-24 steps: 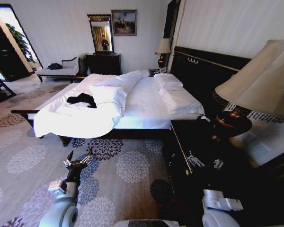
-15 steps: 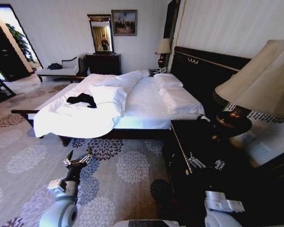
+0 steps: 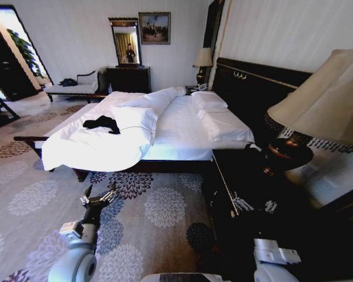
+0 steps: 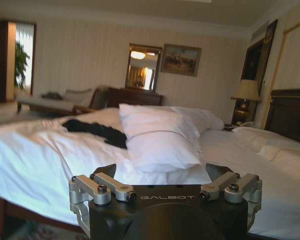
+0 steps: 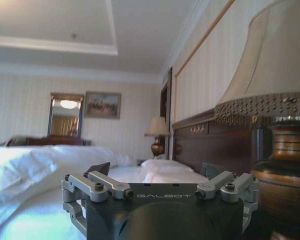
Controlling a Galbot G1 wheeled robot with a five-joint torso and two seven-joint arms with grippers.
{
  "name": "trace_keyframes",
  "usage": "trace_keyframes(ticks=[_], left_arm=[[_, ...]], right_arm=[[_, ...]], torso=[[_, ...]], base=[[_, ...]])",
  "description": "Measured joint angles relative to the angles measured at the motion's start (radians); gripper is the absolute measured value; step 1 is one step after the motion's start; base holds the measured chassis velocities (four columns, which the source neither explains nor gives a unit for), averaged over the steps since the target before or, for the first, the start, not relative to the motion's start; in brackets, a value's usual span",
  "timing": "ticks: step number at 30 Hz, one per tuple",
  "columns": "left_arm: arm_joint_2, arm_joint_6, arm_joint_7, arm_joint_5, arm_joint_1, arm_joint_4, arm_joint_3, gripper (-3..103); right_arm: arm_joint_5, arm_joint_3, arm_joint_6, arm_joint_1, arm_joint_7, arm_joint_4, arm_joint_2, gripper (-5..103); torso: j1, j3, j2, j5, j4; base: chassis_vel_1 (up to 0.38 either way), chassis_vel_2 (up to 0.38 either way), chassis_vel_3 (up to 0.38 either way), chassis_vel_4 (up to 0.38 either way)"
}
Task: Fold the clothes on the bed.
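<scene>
Carpet fills the lower left of the frame, where we hold the left gripper (image 3: 97, 198), with the right gripper (image 5: 160, 186) over the nightstand, both spread wide, empty. Beyond, mid-left, the T-shirt (image 3: 102, 123) lies crumpled on the bed (image 3: 182, 126); folding unstarted.

A grey carpet (image 3: 165, 211) patterned with large purple and white flowers covers the floor. At the right of the frame a dark nightstand (image 3: 247, 194) carries a table lamp (image 3: 317, 111) with a cream shade. On the pale striped far wall, upper centre, hang a mirror (image 3: 126, 41) and a framed painting (image 3: 154, 27) above a dark dresser (image 3: 128, 79). A pale upholstered bench (image 3: 76, 88) stands at upper left, near a bright doorway (image 3: 9, 47).
</scene>
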Motion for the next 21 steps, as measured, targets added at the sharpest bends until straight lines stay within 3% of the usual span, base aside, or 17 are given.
trace_keyframes(ticks=[9, 21], left_arm=[[0.006, 0.003, 0.015, 0.052, -0.004, -0.011, 0.012, 100], [0.003, -0.001, 0.018, 0.053, -0.004, -0.013, 0.024, 100]], right_arm=[[-0.017, 0.018, -0.031, -0.036, -0.062, 0.028, -0.055, 100], [-0.039, 0.009, -0.02, -0.04, -0.056, 0.029, -0.04, 100]], torso=[[0.0, 0.0, 0.0, -0.0001, 0.0], [0.0, 0.0, 0.0, -0.0001, 0.0]], base=[[0.0, 0.0, 0.0, 0.0], [0.0, 0.0, 0.0, 0.0]])
